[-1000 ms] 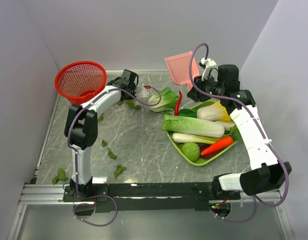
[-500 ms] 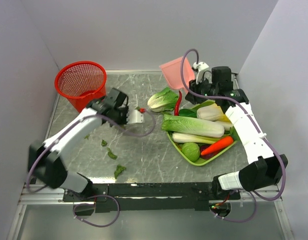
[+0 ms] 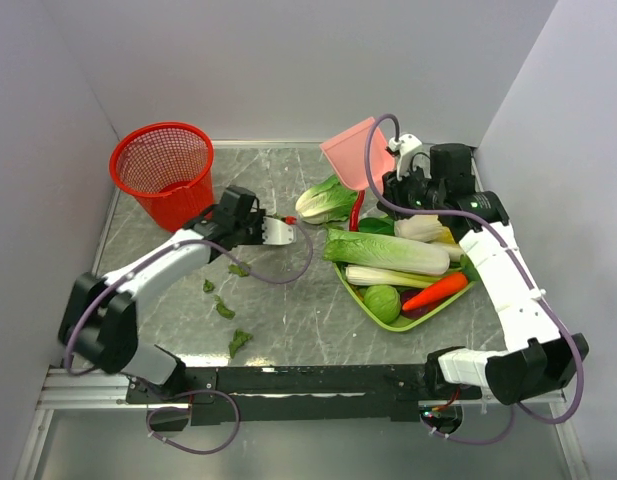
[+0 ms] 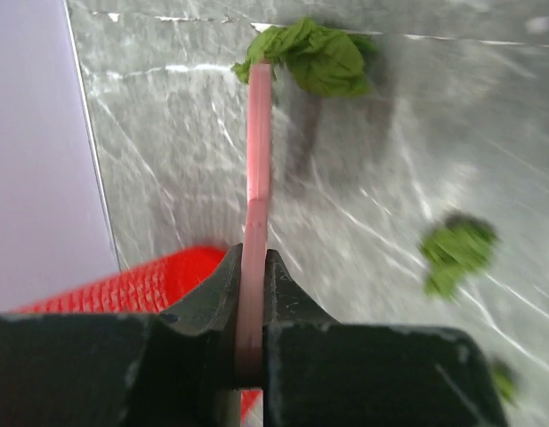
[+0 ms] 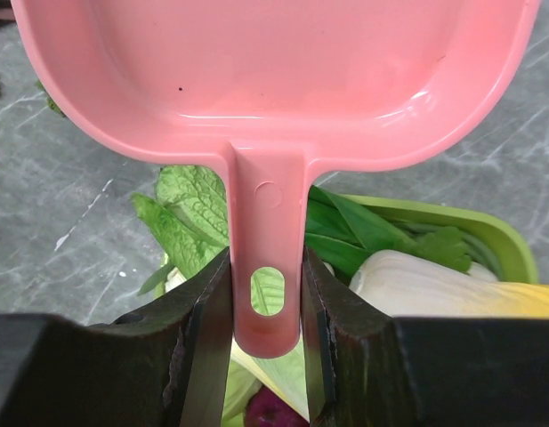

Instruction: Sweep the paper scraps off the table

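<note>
Dark green paper scraps [image 3: 224, 308] lie on the grey-green marble table [image 3: 288, 300] at the front left, with one [image 3: 238, 269] just below my left gripper. My left gripper [image 3: 258, 228] is shut on a thin pink-handled brush [image 3: 276, 232] held low over the table. In the left wrist view the jaws [image 4: 254, 267] clamp the pink handle [image 4: 258, 160]; its tip touches a scrap [image 4: 314, 55], and another scrap [image 4: 456, 253] lies to the right. My right gripper [image 3: 393, 185] is shut on the handle of the pink dustpan [image 3: 350, 155], which it holds above the table [image 5: 265, 276].
A red mesh basket [image 3: 164, 170] stands at the back left. A lime green tray [image 3: 363, 300] of toy vegetables sits at the right. A pale cabbage [image 3: 326, 200] and a red chili [image 3: 358, 210] lie beside it, under the dustpan.
My left arm swung from the back, near the cabbage, toward the front left with the brush. A scrap now lies below it. My right arm shifted the dustpan slightly.
</note>
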